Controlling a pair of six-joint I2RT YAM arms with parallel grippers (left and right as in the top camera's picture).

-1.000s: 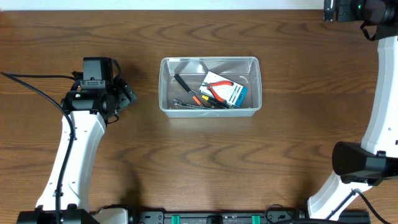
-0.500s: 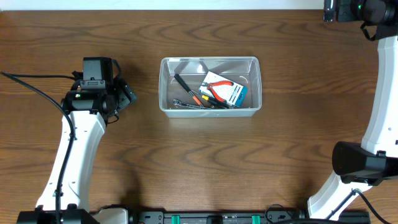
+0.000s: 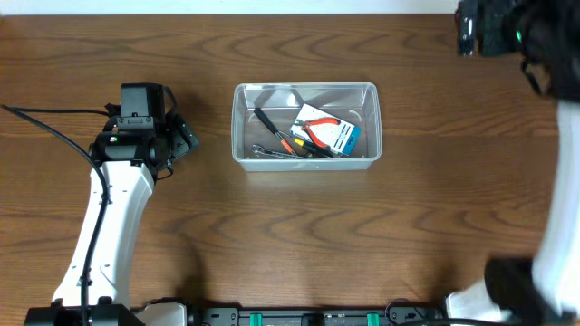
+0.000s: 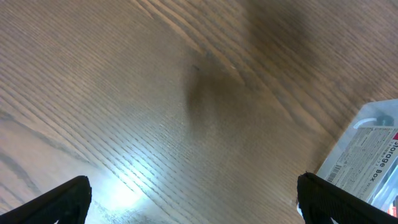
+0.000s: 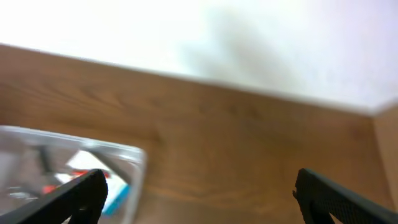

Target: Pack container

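I had both claws released and empty: the left gripper (image 4: 198,202) hung over bare table (image 3: 408,226) well to the left of the container (image 3: 306,86), and the right gripper (image 5: 198,196) sat by the far right corner, blurred in the overhead view. The container stood mid-table with red pliers (image 3: 319,124), a blue-and-white box (image 3: 340,138) and other tools inside. My worry was that a wide-open jaw coming in low would catch the light tub's rim and shove or tip it, spilling the tools

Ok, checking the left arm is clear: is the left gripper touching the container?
Apart. The overhead view shows bare table between the left gripper and the container.
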